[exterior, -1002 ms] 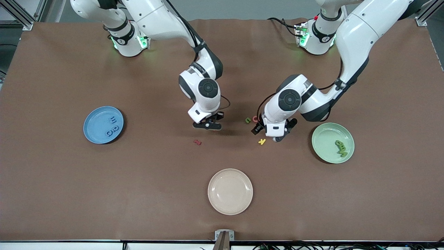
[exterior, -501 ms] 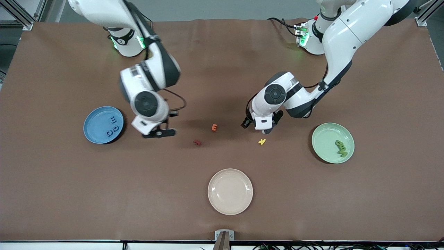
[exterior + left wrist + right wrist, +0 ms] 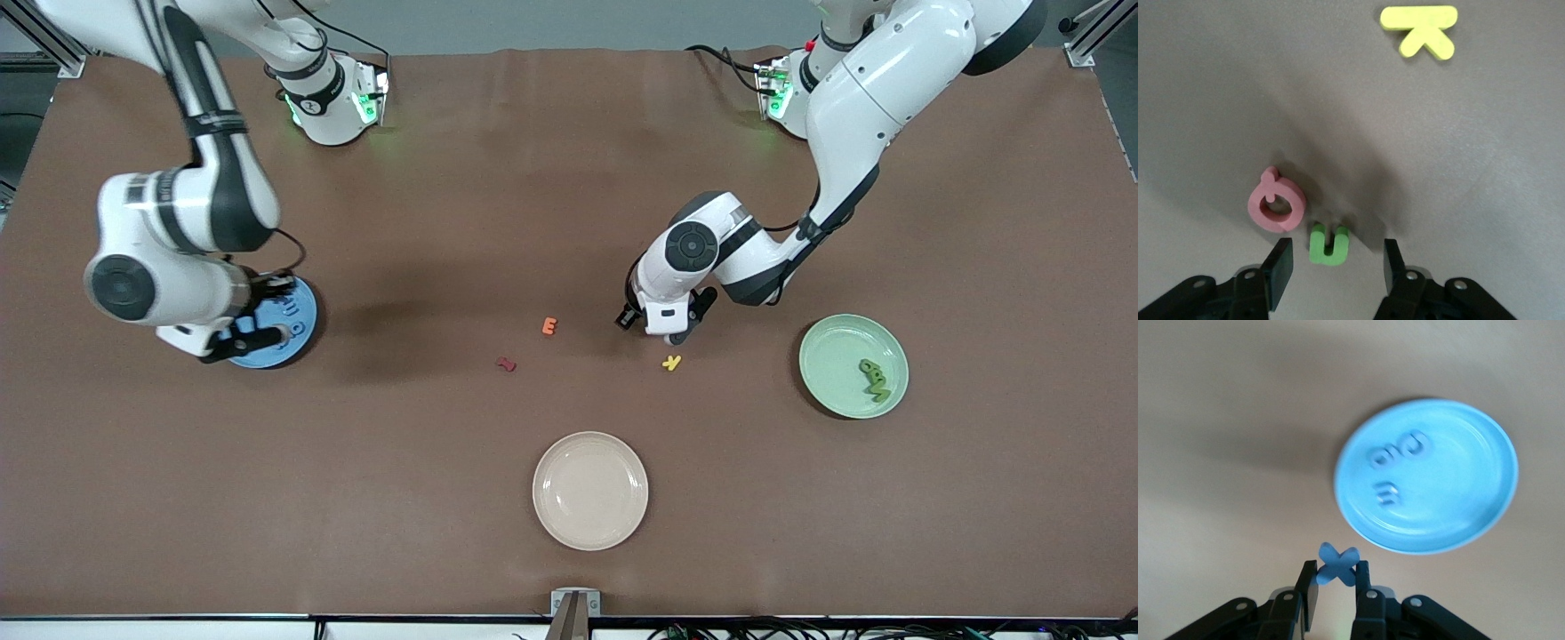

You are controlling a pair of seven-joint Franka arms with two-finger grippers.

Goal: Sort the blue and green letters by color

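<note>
Front view: the right gripper [image 3: 253,342] hangs over the blue plate [image 3: 302,313] at the right arm's end of the bench [image 3: 444,178]. The left gripper [image 3: 658,327] is low over mid-bench, just beside the yellow letter [image 3: 672,362]. The green plate [image 3: 831,356] holds green letters [image 3: 874,377].

Left wrist view: the jaws stand open on either side of a green U [image 3: 1328,244], apart from it; the pink Q [image 3: 1277,202] lies just beside the U.

Right wrist view: the jaws pinch a blue X [image 3: 1337,564]; three blue letters [image 3: 1395,463] lie in the blue plate.
</note>
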